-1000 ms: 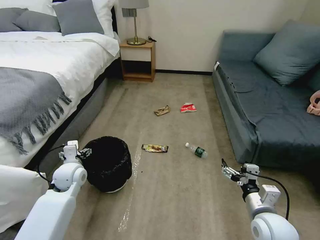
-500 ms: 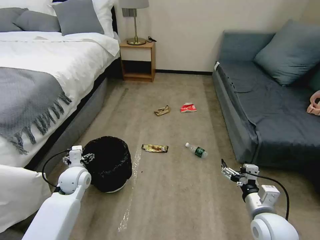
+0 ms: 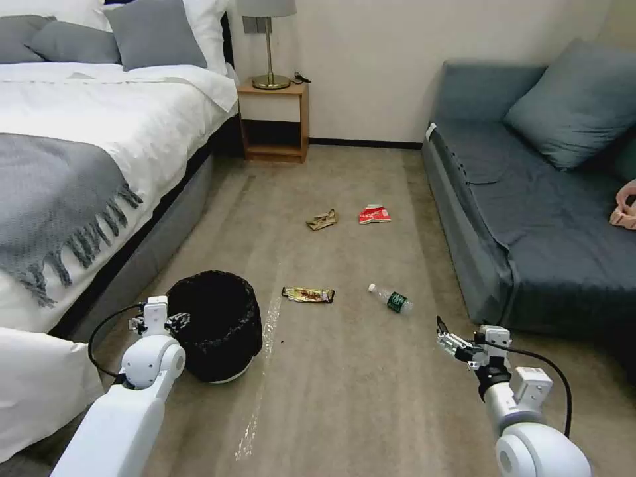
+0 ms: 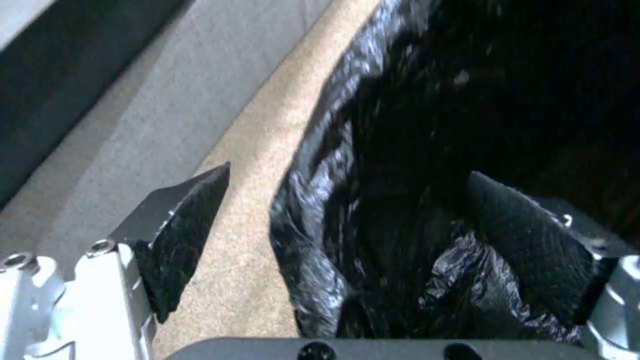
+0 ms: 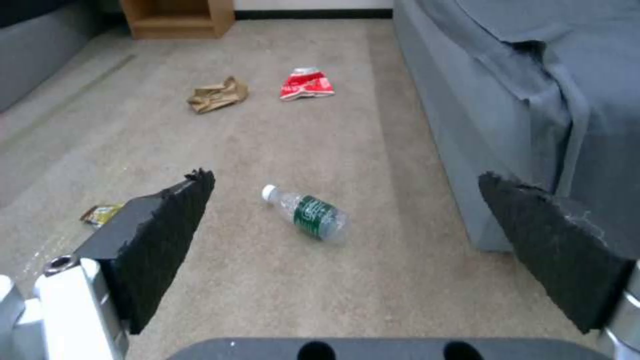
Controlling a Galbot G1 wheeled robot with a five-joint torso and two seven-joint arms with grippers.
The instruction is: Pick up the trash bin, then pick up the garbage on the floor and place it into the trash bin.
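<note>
Four litter pieces dot beige carpet [image 3: 344, 384] between bed [image 3: 79, 146] and sofa [image 3: 530, 199]; both grippers gape.

left pincer [image 3: 173, 322] | moved right/nearer, jaws now astride trash bin [image 3: 222, 318] rim

Bed [image 3: 79, 172] left, sofa [image 3: 530, 218] right; open carpet [image 3: 344, 384] lane between, trash bin [image 3: 215, 324] near bed

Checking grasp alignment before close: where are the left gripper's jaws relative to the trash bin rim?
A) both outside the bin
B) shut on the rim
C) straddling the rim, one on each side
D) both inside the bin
C: the left gripper is open, one jaw over the carpet outside the trash bin, the other over the bag-lined interior.
</note>
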